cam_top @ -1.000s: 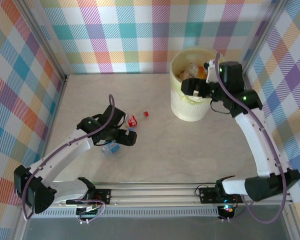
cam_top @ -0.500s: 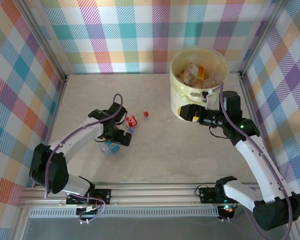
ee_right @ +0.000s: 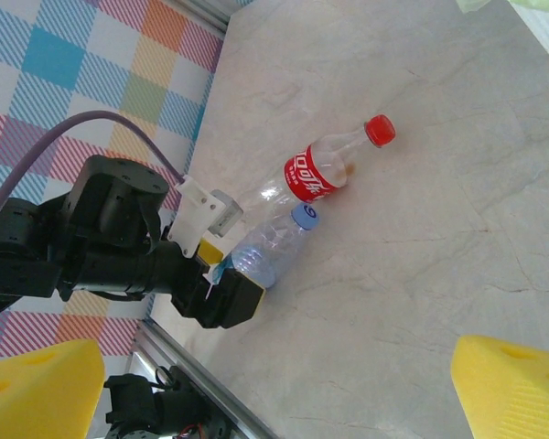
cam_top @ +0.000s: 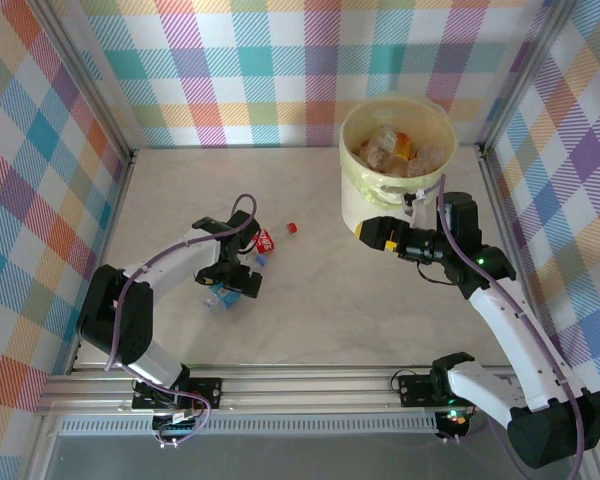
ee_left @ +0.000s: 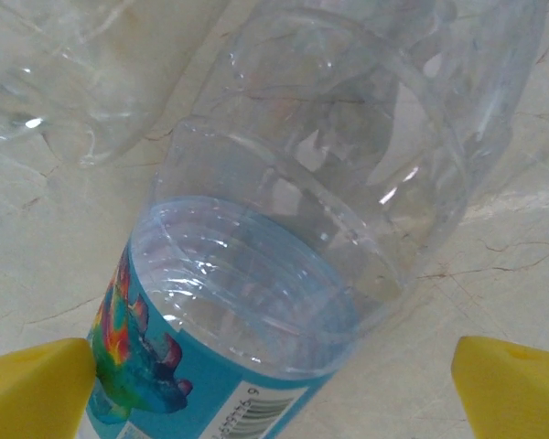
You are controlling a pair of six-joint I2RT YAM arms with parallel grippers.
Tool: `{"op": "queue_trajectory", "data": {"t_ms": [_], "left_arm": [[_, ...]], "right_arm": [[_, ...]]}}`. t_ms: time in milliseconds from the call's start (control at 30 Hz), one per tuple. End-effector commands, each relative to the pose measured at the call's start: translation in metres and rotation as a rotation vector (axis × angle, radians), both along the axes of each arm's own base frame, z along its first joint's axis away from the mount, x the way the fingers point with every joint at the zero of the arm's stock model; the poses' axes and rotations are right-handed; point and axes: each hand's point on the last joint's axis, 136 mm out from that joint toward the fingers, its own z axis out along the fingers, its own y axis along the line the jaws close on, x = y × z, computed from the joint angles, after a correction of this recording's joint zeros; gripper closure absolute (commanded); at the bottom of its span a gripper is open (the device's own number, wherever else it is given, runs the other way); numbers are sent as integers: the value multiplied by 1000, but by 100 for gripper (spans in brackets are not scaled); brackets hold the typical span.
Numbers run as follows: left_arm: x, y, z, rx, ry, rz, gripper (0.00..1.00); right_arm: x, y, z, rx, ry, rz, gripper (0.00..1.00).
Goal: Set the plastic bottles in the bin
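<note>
Left gripper (ee_left: pixel 274 389): jaws spread either side of a blue-labelled bottle (ee_left: pixel 284 274) lying on the table (ee_right: pixel 421 274). A red-labelled bottle (ee_right: pixel 322 171) lies just beyond it. Right gripper (cam_top: pixel 368 233): jaws spread, empty, beside the bin (cam_top: pixel 352 195), which holds several bottles (cam_top: pixel 395 150).

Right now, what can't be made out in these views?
- Left wrist: the blue-label bottle has its cap and base cut off by the frame edges. A second clear bottle is cropped at the corner, so its label is unseen.
- Top external: the bottles inside the bin are too small and piled to count. The blue-label bottle lies mostly under the left gripper.
- Right wrist: the blue-label bottle's lower half is hidden behind the left gripper.
</note>
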Motion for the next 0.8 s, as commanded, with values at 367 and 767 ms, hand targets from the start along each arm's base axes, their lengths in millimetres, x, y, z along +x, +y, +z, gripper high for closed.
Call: {"op": "queue_trajectory", "data": {"t_ms": [367, 767], "left_arm": [[-40, -14, -16, 57, 89, 83, 4], [-53, -30, -32, 103, 108, 67, 13]], "right_arm": [[-1, 4, 3, 33, -16, 6, 3], [-4, 4, -3, 31, -4, 7, 3]]}}
